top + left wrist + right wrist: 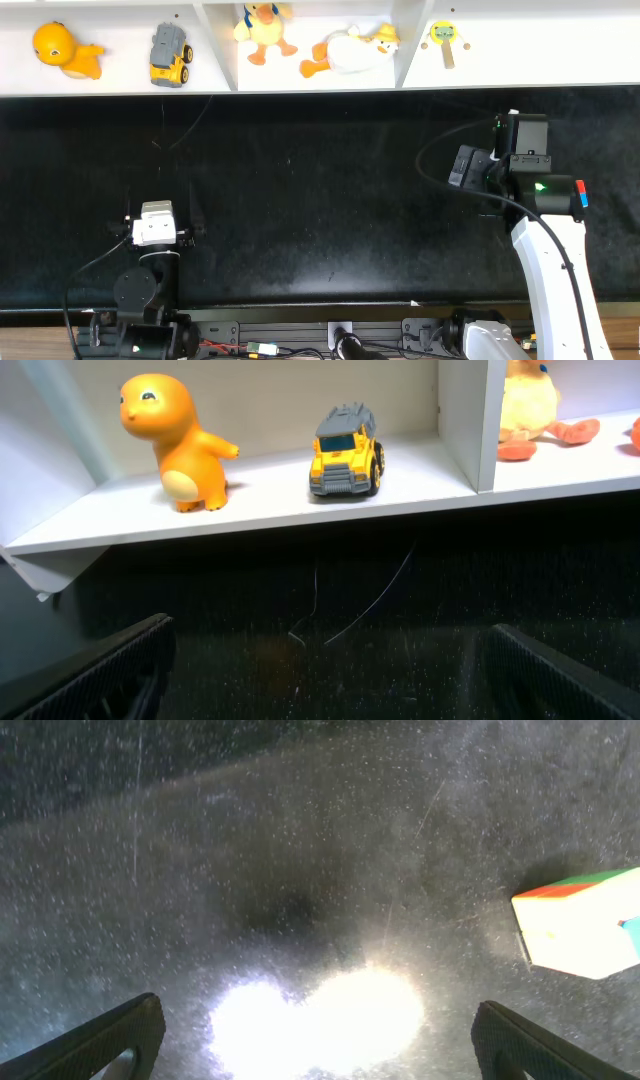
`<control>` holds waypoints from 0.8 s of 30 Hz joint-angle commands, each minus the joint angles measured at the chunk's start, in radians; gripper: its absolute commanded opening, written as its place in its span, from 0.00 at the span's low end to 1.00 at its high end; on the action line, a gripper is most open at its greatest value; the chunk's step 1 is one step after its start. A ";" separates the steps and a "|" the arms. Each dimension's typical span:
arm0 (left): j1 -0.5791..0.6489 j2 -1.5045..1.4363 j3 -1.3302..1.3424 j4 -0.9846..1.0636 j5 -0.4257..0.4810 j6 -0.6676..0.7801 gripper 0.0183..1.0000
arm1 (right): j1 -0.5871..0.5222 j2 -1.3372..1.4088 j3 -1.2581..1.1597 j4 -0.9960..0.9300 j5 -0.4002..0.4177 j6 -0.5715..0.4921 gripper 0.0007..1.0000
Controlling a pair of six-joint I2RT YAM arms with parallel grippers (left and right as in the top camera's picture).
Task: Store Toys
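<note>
Toy left to store is the cube [585,925]. It sits on the black mat [300,840] under the right arm, off to one side of the right gripper [318,1010] and not between its fingers. Right jaws are spread wide with nothing in them; the gripper hangs above the mat near the shelf [120,85]. Left gripper [328,630] is well above the mat near its base and faces the shelf, jaws also spread wide and empty. The cube is probably hard plastic: light, rigid, not fragile, with smooth faces that are likely a bit slick. Best hold looks like two opposite flat faces, pinched mid-height and square on. A corner or edge grip would likely slip or twist a layer. It lies skewed to the fingers, so the wrist probably needs a turn first. The right wrist view gives the cube's faces and its spot on the mat. The top view gives the shelf layout: figure [175,440] and truck [345,452] in the left bay, two ducks [265,30] in the middle, and a small handled toy [443,40] in the right bay. The left wrist view adds the figure and truck standing upright, apart from each other.
</note>
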 commanded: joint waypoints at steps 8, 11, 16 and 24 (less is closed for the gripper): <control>-0.003 -0.013 -0.006 0.003 -0.011 0.014 1.00 | -0.179 -0.090 0.001 -0.023 -0.173 -0.257 1.00; -0.003 -0.013 -0.006 0.003 -0.011 0.014 1.00 | -0.291 -0.105 0.001 -0.027 -0.203 -0.328 1.00; -0.003 -0.013 -0.006 0.003 -0.011 0.014 1.00 | -0.459 -0.105 0.001 -0.077 -0.288 -0.480 1.00; -0.003 -0.013 -0.006 0.003 -0.011 0.014 1.00 | -0.635 -0.100 0.001 -0.105 -0.404 -0.643 1.00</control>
